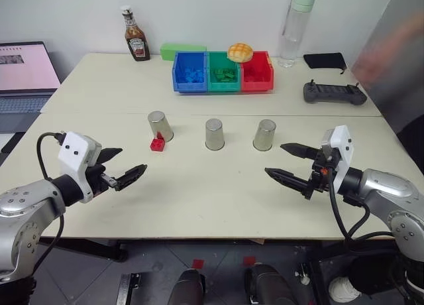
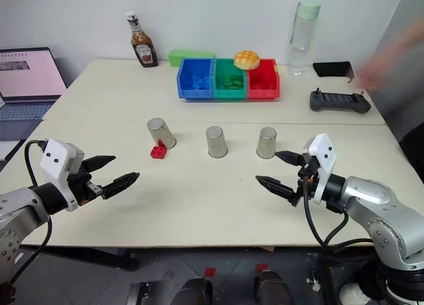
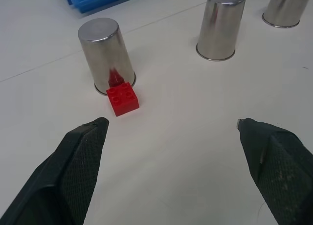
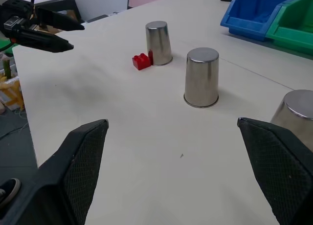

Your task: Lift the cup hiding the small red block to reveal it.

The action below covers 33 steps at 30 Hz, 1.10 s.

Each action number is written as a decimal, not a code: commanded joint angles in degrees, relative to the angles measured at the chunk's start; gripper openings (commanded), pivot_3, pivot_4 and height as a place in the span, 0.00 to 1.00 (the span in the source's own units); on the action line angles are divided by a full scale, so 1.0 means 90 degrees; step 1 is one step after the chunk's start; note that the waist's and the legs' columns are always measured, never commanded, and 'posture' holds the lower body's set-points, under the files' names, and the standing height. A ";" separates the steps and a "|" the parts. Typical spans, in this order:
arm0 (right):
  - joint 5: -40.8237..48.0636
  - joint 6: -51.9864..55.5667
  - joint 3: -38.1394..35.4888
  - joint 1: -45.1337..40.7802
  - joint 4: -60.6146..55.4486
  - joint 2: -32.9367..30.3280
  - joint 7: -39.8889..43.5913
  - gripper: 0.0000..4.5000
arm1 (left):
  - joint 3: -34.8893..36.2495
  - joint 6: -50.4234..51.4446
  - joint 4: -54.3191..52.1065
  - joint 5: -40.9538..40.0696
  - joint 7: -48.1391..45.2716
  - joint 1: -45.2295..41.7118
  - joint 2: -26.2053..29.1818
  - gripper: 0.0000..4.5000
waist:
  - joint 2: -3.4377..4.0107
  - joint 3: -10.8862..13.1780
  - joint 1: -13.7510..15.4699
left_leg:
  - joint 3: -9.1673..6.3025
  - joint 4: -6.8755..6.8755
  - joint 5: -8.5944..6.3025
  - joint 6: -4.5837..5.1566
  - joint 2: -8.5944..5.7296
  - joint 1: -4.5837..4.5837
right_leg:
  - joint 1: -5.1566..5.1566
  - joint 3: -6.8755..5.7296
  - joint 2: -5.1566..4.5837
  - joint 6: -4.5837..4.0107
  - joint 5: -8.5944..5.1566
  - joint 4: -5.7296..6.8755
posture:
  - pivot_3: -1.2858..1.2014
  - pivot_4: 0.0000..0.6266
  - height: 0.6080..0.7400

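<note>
3 metal cups stand upside down in a row across the middle of the table point(image 1: 199, 205), spaced apart so each could hide something. The left cup point(image 1: 159, 126) has the small red block point(image 1: 158, 143) sitting out in the open, touching or just beside its near rim, so the block is not covered right now; the cup's side mirrors the red. Middle cup point(image 1: 214, 134) and right cup point(image 1: 264, 134) sit flat, nothing showing beside them. Left gripper point(image 1: 126, 166) hovers above the table near-left of the block, jaws wide, holding nothing, aimed toward the left cup. Right gripper point(image 1: 291, 164) hovers near-right of the right cup, also spread wide and empty. Both are well apart from any cup, looks like a ready pose. The far side holds blue, green and red bins point(image 1: 222, 73), a ketchup bottle point(image 1: 136, 42), a water bottle point(image 1: 293, 29), a controller point(image 1: 333, 93) and, far left, a laptop point(image 1: 23, 76), all away from the cups.
</note>
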 commanded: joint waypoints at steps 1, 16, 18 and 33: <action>0.0026 -0.0153 -0.0009 -0.0050 -0.0023 -0.0003 0.0092 1.00 | 0.0138 -0.0116 -0.0122 -0.0009 -0.0022 -0.0064 0.0088 1.00 | 0.0000 0.0000 0.0000 | 0.0000 0.0000 0.0000 0.0000 0.0000 0.0000 | 0.0000 0.0000 0.0000 0.0000 0.0000 0.0000 | 0.52 0.24 1.00; -0.0056 -0.0362 -0.0002 0.0145 0.0021 -0.0008 0.0212 1.00 | 0.0107 -0.0145 -0.0058 0.0026 -0.0072 -0.0091 0.0125 1.00 | 0.0000 0.0000 0.0000 | 0.0000 0.0000 0.0000 0.0000 0.0000 0.0000 | 0.0000 0.0000 0.0000 0.0000 0.0000 0.0000 | 0.52 0.24 1.00; -0.0076 -0.0378 0.0031 0.0144 0.0023 0.0007 0.0209 1.00 | 0.0083 -0.0149 -0.0057 0.0036 -0.0078 -0.0104 0.0125 1.00 | 0.0000 0.0000 0.0000 | 0.0000 0.0000 0.0000 0.0000 0.0000 0.0000 | 0.0000 0.0000 0.0000 0.0000 0.0000 0.0000 | 0.52 0.24 1.00; -0.0094 -0.0479 0.0051 0.0224 0.0042 0.0004 0.0228 1.00 | 0.0063 -0.0124 -0.0077 0.0071 -0.0142 -0.0136 0.0132 1.00 | 0.0000 0.0000 0.0000 | 0.0000 0.0000 0.0000 0.0000 0.0000 0.0000 | 0.0000 0.0000 0.0000 0.0000 0.0000 0.0000 | 0.52 0.24 1.00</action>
